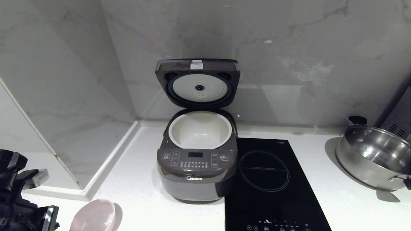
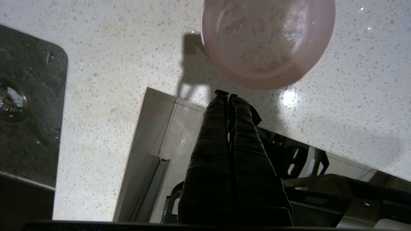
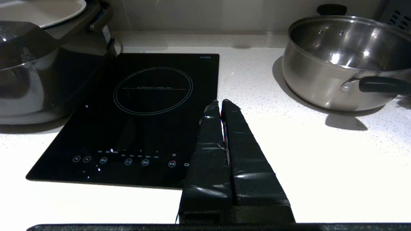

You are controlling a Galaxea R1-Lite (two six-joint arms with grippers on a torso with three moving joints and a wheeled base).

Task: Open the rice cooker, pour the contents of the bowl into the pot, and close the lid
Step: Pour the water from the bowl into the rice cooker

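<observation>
On my far left there is one sink [image 2: 29, 106], dark, with one round drain, sunk into the speckled white desk [image 1: 321, 179]. My left gripper [image 2: 226, 94] hangs over the front edge of the desk with its two fingers [image 2: 208, 144] pressed flat together, holding nothing. Just beyond the tips stands the one bowl [image 2: 268, 41], pale pink, upright on the desk near the front edge; my fingers are close to its rim but apart from it. Inside it lies a small amount of whitish contents [image 2: 260, 35].

Further right, in the corner where two marble walls meet, sits the one rice cooker [image 1: 196, 170]. Its lid [image 1: 198, 82] stands open and upright at the back, showing one white dimpled disc underneath. The one cream-white pot [image 1: 199, 130] sits in the cooker's body, and I see nothing in it.

Touching the cooker's right side lies one flat black hob [image 1: 273, 183] with a single ring marked on it.

My right gripper [image 3: 221, 102] hovers low over the desk at the hob's right edge, its two fingers [image 3: 244, 150] also shut tight and empty.

Farthest right stands one shiny steel pan [image 1: 375, 155] with two black handles, well apart from the hob.
</observation>
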